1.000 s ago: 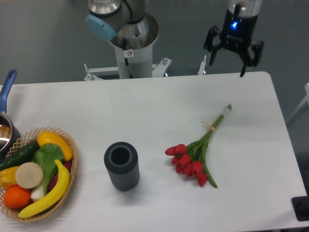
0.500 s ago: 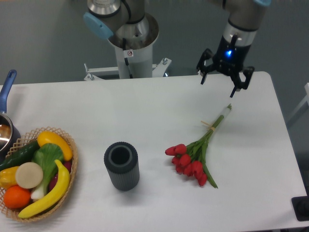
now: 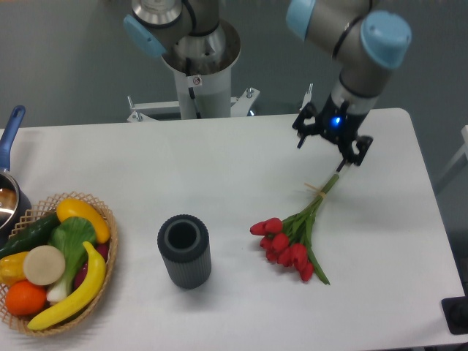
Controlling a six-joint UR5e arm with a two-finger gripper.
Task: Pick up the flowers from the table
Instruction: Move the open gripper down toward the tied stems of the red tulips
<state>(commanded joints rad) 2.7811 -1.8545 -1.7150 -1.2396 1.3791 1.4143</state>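
The flowers (image 3: 296, 234) lie flat on the white table (image 3: 219, 168) at the centre right. The red tulip buds point to the lower left, and the green stems run up and right to a pale band. My gripper (image 3: 320, 153) is open and empty. It hangs high above the upper end of the stems, its fingers spread apart. The arm reaches in from the top of the view.
A dark ribbed cylindrical vase (image 3: 184, 251) stands left of the flowers. A wicker basket (image 3: 55, 263) of fruit and vegetables sits at the front left. A pot with a blue handle (image 3: 9, 168) is at the left edge. The robot's base (image 3: 199, 66) is behind the table.
My gripper has come down and to the left, from behind the table's far edge to high above the stem ends. It stays open. The flowers have not moved.
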